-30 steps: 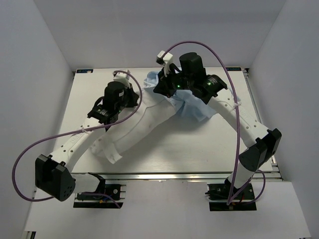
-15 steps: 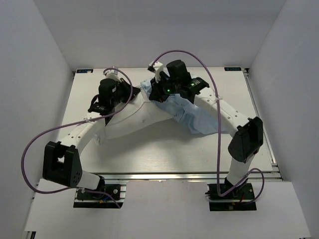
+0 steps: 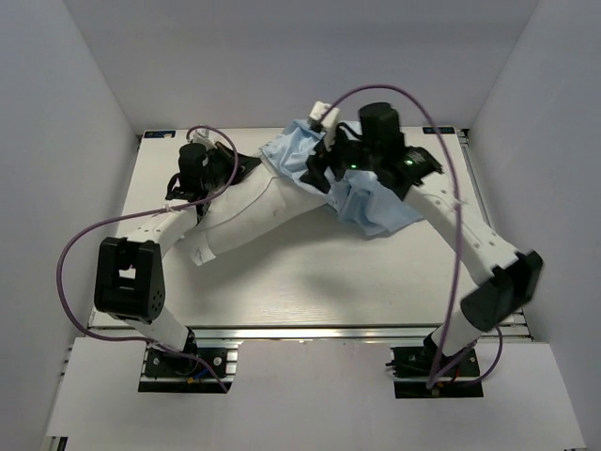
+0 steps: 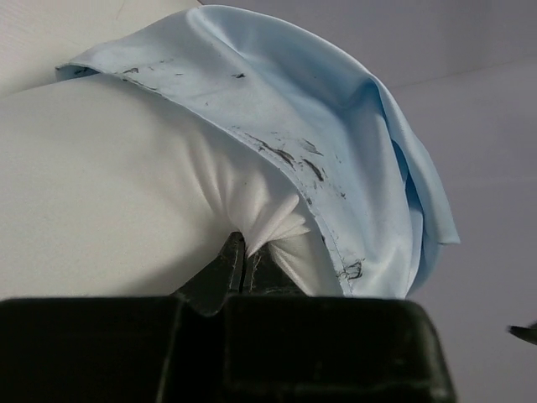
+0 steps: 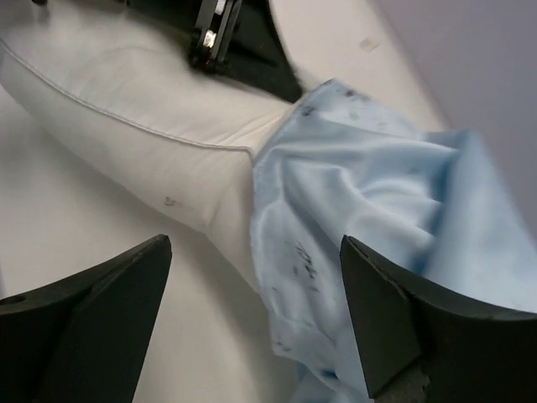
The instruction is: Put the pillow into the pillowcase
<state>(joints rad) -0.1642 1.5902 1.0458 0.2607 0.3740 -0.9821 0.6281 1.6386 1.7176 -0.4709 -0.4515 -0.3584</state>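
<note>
Left gripper [image 4: 243,262] clenched on pillow [image 3: 249,221] fabric, right gripper [image 5: 252,290] released over pillowcase [image 3: 376,202] hem by table [image 3: 329,282] far edge, pillow end just inside: grasp hem low, draw it along pillow while left anchors.

This looks like a robot lab, a small test booth and not a home. Two robot arms, the left arm [image 3: 150,228] and the right arm [image 3: 470,230], are bolted down on black blocks [image 3: 188,362] at the near edge of a white table [image 3: 310,282]. A shiny metal rail [image 3: 310,333] runs along that edge. Plain white walls [image 3: 282,56] stand close on the left, the back and the right, like a box. Long purple cables [image 3: 60,271] loop out from the arms. A tiny green light [image 3: 354,167] glows on the right arm.
</note>
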